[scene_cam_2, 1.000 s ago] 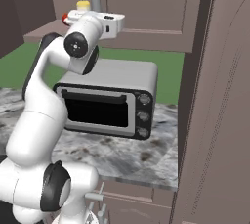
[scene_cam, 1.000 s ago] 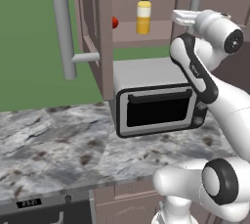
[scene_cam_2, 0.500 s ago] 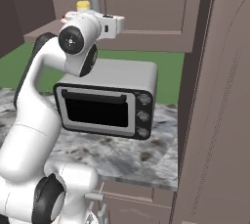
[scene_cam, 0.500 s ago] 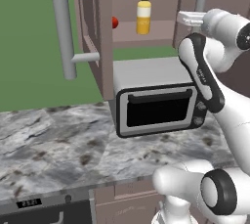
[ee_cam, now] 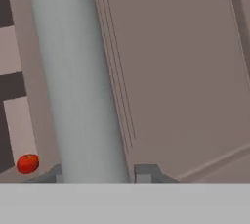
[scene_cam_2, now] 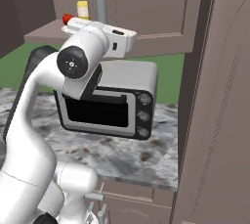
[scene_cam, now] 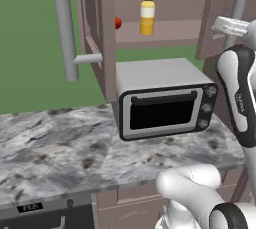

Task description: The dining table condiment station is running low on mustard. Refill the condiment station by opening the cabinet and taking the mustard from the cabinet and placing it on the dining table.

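Marble counter (scene_cam: 60, 143) below an open cabinet (scene_cam: 95, 38); hand (ee_cam: 95, 179) clenched on the door handle (ee_cam: 80, 81), exposing mustard (scene_cam: 146, 15) on the shelf.

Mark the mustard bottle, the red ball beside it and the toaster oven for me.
mustard bottle (scene_cam: 146, 19): left base view, on its yellow body.
red ball (ee_cam: 28, 163): hand view, on its middle.
toaster oven (scene_cam: 162, 114): left base view, on its dark glass door.

Open cabinet (scene_cam: 95, 48), mustard (scene_cam: 147, 15) upright on shelf, red ball (scene_cam: 118, 23) left, toaster oven (scene_cam: 165, 104) below
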Available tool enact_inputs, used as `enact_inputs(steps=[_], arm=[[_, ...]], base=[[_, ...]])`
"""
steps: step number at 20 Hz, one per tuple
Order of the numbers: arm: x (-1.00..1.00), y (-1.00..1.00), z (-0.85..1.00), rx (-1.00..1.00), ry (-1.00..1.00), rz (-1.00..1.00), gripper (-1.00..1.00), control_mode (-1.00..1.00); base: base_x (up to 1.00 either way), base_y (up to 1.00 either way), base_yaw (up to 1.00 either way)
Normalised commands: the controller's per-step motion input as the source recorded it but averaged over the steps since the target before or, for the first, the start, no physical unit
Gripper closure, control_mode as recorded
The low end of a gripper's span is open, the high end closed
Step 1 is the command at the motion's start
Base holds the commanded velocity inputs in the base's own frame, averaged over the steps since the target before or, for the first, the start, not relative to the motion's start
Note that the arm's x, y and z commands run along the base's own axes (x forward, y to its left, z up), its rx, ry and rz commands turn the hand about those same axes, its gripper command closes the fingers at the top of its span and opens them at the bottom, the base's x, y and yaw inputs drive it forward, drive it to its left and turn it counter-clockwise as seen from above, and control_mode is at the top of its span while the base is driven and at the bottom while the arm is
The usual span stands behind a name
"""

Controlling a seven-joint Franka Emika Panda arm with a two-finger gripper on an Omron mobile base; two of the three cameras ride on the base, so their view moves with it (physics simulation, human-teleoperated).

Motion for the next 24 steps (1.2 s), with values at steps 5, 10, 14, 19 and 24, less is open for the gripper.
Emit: enact_inputs(steps=[5, 10, 14, 19, 24], arm=[[-1.0, -0.89, 0.0, 0.17, 0.0, -0.08, 1.0, -1.0], [-0.59, -0.4, -0.05, 0.07, 0.02, -0.07, -1.0, -1.0], [-0.45, 0.22, -0.21, -0.06, 0.04, 0.0, -1.0, -1.0], [-1.0, 0.26, 0.09, -0.09, -0.03, 0.0, -1.0, -1.0], [-0.79, 0.3, 0.11, -0.15, -0.05, 0.0, -1.0, -1.0]], base=[[0.0, 0.0, 0.0], [0.0, 0.0, 0.0], [0.0, 0.0, 0.0], [0.0, 0.0, 0.0], [0.0, 0.0, 0.0]])
